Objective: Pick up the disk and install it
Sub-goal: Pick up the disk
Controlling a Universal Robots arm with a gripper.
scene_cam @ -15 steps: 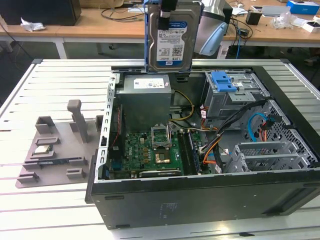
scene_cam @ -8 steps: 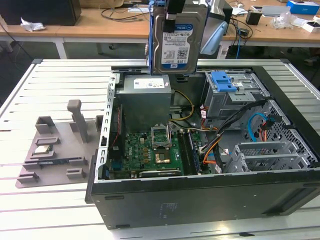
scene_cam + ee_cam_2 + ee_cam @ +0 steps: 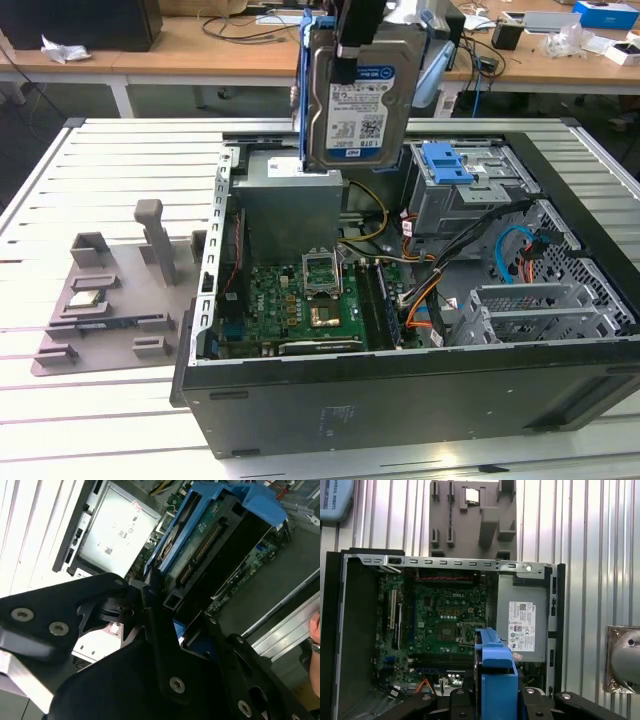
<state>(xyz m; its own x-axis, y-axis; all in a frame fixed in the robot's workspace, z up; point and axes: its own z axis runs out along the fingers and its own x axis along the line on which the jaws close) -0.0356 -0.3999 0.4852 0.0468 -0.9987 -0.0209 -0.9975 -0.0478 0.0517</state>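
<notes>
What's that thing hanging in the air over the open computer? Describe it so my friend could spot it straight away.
Find the open black computer case on the slatted table. Above it, the end effector grips the disk upright: a silver metal slab with a white-and-blue label, edged by a blue carrier. The lone blue bracket down in the case carries no drive.

The desk (image 3: 60, 180) is a pale metal surface of long parallel slats. An open computer case (image 3: 400, 405) lies on its side on it, the uncovered side facing up and a dark outer wall nearest the exterior view. Just beside the case, on the exterior view's left, a grey moulded holder (image 3: 120, 340) rests flat on the slats — a low plate with upright posts and small slotted blocks.
</notes>
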